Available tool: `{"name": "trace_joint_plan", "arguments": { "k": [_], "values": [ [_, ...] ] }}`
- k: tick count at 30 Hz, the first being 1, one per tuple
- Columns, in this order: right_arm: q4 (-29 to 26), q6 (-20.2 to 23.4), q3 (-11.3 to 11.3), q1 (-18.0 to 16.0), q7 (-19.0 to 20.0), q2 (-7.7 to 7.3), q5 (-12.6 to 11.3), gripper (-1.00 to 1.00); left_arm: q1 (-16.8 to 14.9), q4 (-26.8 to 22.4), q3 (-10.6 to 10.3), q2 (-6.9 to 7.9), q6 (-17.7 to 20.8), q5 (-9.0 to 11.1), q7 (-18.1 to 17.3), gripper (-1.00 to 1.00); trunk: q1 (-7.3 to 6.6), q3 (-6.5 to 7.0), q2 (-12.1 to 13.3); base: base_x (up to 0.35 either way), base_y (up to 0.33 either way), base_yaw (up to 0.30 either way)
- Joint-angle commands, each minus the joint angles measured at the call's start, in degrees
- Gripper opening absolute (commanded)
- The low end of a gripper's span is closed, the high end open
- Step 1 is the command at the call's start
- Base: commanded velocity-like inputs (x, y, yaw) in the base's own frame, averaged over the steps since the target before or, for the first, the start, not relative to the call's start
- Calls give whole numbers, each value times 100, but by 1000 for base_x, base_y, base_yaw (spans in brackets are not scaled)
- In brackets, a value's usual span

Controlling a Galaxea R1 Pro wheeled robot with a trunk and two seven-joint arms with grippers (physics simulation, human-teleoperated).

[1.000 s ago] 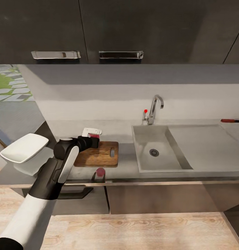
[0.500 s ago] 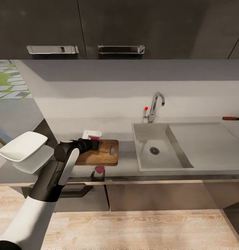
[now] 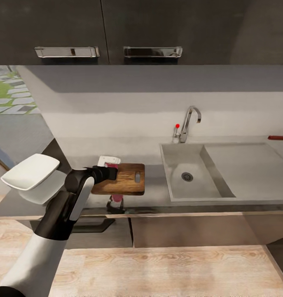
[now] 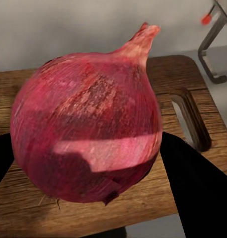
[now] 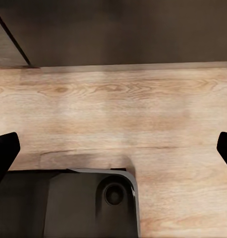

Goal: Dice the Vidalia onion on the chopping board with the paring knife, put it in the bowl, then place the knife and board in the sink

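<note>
The pinkish-red Vidalia onion (image 4: 88,129) is held in my left gripper (image 4: 93,168), which is shut on it, a dark finger on each side. It hangs just over the brown chopping board (image 4: 34,89), close to the wood; I cannot tell whether they touch. In the head view the left gripper (image 3: 112,170) and onion (image 3: 113,166) are over the far left part of the chopping board (image 3: 127,181). The white bowl (image 3: 30,172) stands at the countertop's (image 3: 157,194) left end. The sink (image 3: 174,165) lies right of the board. The paring knife (image 3: 278,137) lies far right. My right gripper (image 5: 113,148) is open, over the floor.
A chrome tap (image 3: 190,121) with a red knob (image 3: 177,125) stands behind the basin, and the drainboard (image 3: 248,165) spreads to its right. A small white part of my left gripper shows above the board. Dark wall cabinets (image 3: 157,24) hang overhead. Wooden floor (image 3: 178,272) runs along the lower cabinets.
The head view has shifted, so the whole scene sits a little differently. My left gripper with the onion has come slightly lower over the board.
</note>
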Motion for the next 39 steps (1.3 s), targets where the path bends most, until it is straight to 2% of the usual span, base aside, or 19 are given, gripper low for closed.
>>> {"name": "trace_joint_plan", "arguments": {
  "k": [1,13,39],
  "values": [
    [-13,-6,-48,0,47,10,34,100,-5,-6,-12,6,18,59,54,-100,3,-19,-11,0,14,0],
    [-11,-6,-48,0,47,10,32,100,-4,-13,-14,6,18,59,54,-100,3,-112,-11,3,-6,0],
    [-9,-6,-48,0,47,10,31,100,-3,-16,-13,6,18,59,55,-100,3,-158,-11,25,-9,0]
  ]
}}
